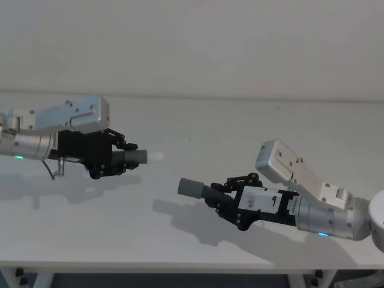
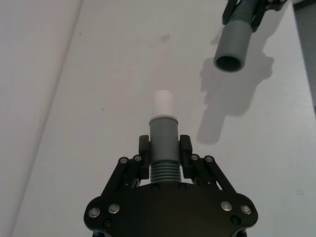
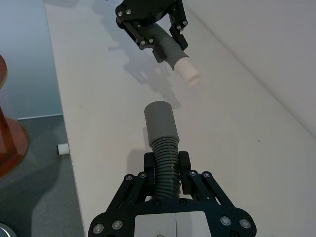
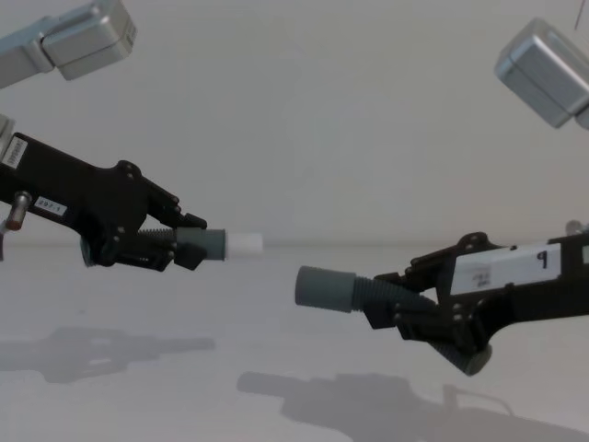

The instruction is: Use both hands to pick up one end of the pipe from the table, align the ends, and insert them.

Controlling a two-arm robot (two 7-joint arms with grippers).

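Observation:
Both pipe pieces are held above the white table [image 1: 198,240]. My left gripper [image 1: 117,157] is shut on the ribbed piece [image 2: 163,148] whose white tip [image 1: 155,156] points right. My right gripper [image 1: 223,195] is shut on the other ribbed piece [image 3: 164,160], its smooth grey cuff [image 1: 190,188] pointing left. In the chest view the white tip [image 4: 245,245] sits higher than the cuff [image 4: 322,288], with a small gap between them. The cuff's open mouth [image 2: 229,62] faces the left wrist camera, offset to one side of the tip [image 2: 162,103].
A pale wall [image 1: 192,42] rises behind the table's far edge. A thin grey cable [image 1: 53,171] hangs under the left wrist. Floor and a brown wooden object [image 3: 7,133] lie beyond the table's near edge in the right wrist view.

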